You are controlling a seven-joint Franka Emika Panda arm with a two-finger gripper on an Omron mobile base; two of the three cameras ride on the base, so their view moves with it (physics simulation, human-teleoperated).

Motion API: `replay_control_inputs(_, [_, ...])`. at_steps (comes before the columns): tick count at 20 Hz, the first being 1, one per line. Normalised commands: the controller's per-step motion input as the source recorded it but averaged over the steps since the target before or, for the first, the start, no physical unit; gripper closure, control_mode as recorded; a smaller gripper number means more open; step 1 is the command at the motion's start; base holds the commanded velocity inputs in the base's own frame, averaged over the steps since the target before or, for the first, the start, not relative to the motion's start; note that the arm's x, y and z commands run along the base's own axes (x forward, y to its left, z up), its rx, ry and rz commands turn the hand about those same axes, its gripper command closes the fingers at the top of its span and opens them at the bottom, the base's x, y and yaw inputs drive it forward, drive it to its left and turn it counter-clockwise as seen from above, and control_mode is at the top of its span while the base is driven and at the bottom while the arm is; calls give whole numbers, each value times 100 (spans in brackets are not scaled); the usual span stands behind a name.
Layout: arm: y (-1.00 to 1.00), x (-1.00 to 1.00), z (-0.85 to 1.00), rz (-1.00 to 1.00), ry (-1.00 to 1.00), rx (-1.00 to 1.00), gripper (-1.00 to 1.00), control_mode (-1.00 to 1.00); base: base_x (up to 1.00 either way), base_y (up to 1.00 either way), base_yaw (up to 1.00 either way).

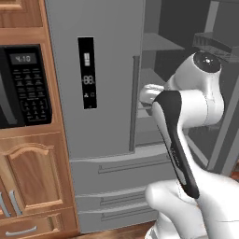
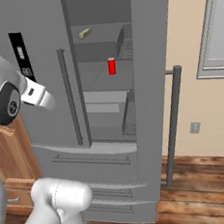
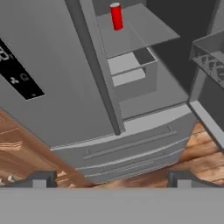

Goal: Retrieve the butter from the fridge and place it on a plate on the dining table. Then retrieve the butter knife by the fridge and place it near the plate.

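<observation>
Pincer (image 3: 109,183) of mine is hanging with its fingertips (image 3: 41,179) spread wide apart and gripping nothing, tilting down at the fridge (image 2: 37,24) from just in front of its closed left door. That fridge's right door is standing swung open, showing grey shelves inside. I am seeing the butter (image 2: 84,33) lying on the fridge's upper shelf, toward the shelf's left side, well apart from my pincer. One shelf below it inside the fridge, a small red container (image 2: 111,66) is standing upright. Left of the fridge, a black microwave (image 1: 23,86) is sitting in the wooden cabinets (image 1: 32,172). Below the fridge's doors, its drawers are sitting shut
</observation>
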Motion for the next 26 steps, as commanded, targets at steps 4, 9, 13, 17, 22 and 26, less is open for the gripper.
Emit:
replay_control_inputs(4, [13,54,27,15,-1,-12,-100,-100,0,0,0])
replay_control_inputs(9, [-10,60,-1,5,-2,-3,-100,-100,0,0,0])
replay_control_inputs(13, [-42,35,-22,0,-1,0,-100,-100,0,0,0])
replay_control_inputs(17, [-9,60,-4,0,0,0,-100,-100,0,0,0])
replay_control_inputs(22, [15,57,0,0,0,0,-100,-100,0,0,0])
replay_control_inputs(26, [32,54,0,0,0,0,-100,-100,0,0,0])
